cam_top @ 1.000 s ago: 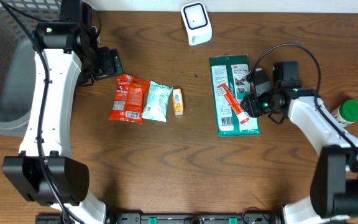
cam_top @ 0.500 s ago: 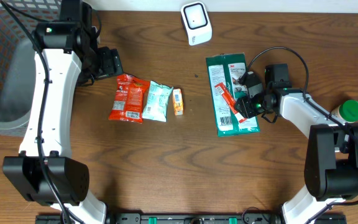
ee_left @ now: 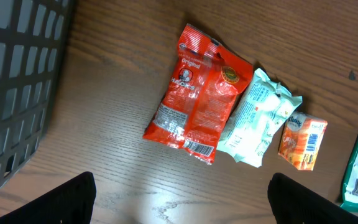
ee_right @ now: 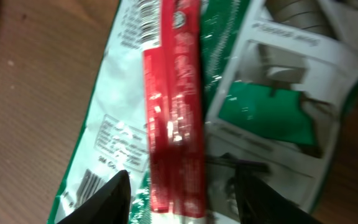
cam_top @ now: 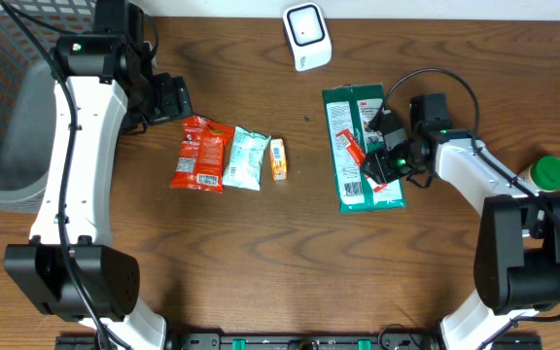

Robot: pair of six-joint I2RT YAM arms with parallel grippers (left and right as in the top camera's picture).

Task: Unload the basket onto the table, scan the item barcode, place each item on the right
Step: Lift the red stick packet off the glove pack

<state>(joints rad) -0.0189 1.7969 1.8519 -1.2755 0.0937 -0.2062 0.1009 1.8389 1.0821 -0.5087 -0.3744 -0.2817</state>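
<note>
A white barcode scanner [cam_top: 305, 36] stands at the back of the table. A long red stick pack [cam_top: 357, 156] [ee_right: 173, 118] lies on top of a green and white flat pack [cam_top: 362, 148] [ee_right: 272, 99]. My right gripper [cam_top: 378, 165] [ee_right: 182, 205] is open just over it, one finger on each side of the red stick, with a gap showing on both sides. My left gripper [cam_top: 169, 98] [ee_left: 185, 211] hangs open over bare wood, just behind a red snack bag [cam_top: 200, 154] [ee_left: 197, 106].
Beside the red bag lie a pale teal pouch [cam_top: 247, 157] [ee_left: 260, 121] and a small orange box [cam_top: 278, 158] [ee_left: 302, 142]. A dark mesh basket [cam_top: 8, 97] [ee_left: 17, 87] fills the left edge. A green-capped bottle [cam_top: 549, 173] stands at the far right.
My right gripper's jaws have widened around the red stick, and the green pack with the stick has shifted slightly left. The left arm has not moved.
</note>
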